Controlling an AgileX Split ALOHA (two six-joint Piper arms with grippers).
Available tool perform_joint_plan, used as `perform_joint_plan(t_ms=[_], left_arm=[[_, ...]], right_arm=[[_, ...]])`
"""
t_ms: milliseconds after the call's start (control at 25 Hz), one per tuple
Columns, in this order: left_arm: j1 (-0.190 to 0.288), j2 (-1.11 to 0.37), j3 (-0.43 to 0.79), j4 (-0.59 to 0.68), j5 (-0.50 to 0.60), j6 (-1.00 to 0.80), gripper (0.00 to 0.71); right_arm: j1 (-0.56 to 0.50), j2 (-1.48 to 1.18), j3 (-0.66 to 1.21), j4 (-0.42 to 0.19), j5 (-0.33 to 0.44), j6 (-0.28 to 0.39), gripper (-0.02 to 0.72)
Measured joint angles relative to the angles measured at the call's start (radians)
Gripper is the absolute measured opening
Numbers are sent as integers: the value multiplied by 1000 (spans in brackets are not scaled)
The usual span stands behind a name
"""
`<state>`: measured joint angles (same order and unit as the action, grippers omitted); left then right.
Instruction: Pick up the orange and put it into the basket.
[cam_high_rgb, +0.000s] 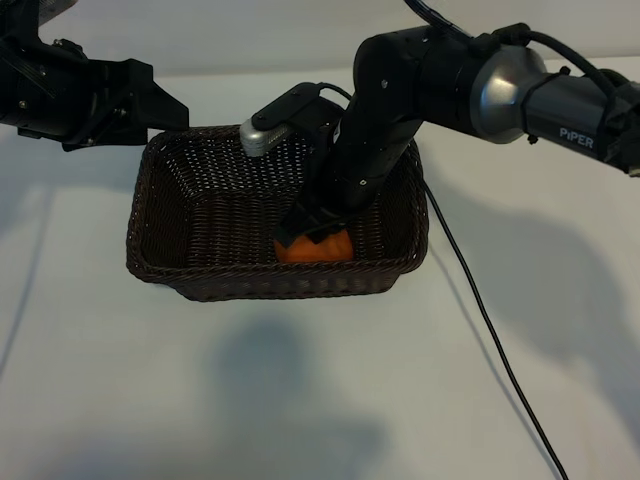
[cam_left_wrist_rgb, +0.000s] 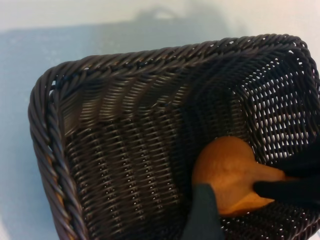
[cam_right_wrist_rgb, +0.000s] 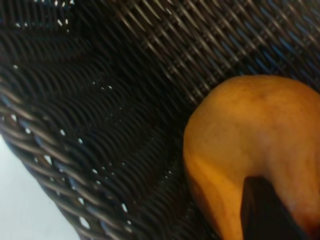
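The orange (cam_high_rgb: 316, 248) lies low inside the dark woven basket (cam_high_rgb: 262, 284), close to its near wall and toward the right end. My right gripper (cam_high_rgb: 314, 228) reaches down into the basket from the right and is shut on the orange's top. In the right wrist view one black finger (cam_right_wrist_rgb: 265, 210) presses on the orange (cam_right_wrist_rgb: 255, 130), with the basket wall (cam_right_wrist_rgb: 100, 100) beside it. The left wrist view looks into the basket (cam_left_wrist_rgb: 41, 125) and shows the orange (cam_left_wrist_rgb: 227, 167) with a dark finger (cam_left_wrist_rgb: 292, 187) on it. My left gripper (cam_high_rgb: 168, 108) hangs open above the basket's far left corner.
The basket stands on a white table (cam_high_rgb: 300, 400). A black cable (cam_high_rgb: 482, 312) runs from the right arm across the table toward the near right. The right arm's bulk (cam_high_rgb: 470, 80) hangs over the basket's far right corner.
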<state>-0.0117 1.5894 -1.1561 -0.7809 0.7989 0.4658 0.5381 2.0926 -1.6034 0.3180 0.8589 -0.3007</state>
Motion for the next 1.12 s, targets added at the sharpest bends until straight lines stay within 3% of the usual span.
perform_joint_plan(t_ms=[120, 240, 480, 600, 760, 960, 1120], left_arm=[[0, 0, 0, 0, 1, 0, 587], [0, 0, 0, 0, 1, 0, 587], [0, 0, 0, 0, 1, 0, 587], [0, 0, 0, 0, 1, 0, 587], [0, 0, 0, 0, 1, 0, 587], [0, 0, 0, 0, 1, 2, 587], [0, 0, 0, 0, 1, 3, 587]], right_arm=[[0, 0, 0, 9, -1, 7, 105], [0, 0, 0, 11, 1, 26, 185], [0, 0, 0, 12, 2, 45, 562], [0, 0, 0, 11, 2, 48, 673], [0, -1, -1, 11, 2, 50, 687], [0, -31, -1, 7, 3, 62, 644], [0, -86, -16, -51, 25, 121, 629]])
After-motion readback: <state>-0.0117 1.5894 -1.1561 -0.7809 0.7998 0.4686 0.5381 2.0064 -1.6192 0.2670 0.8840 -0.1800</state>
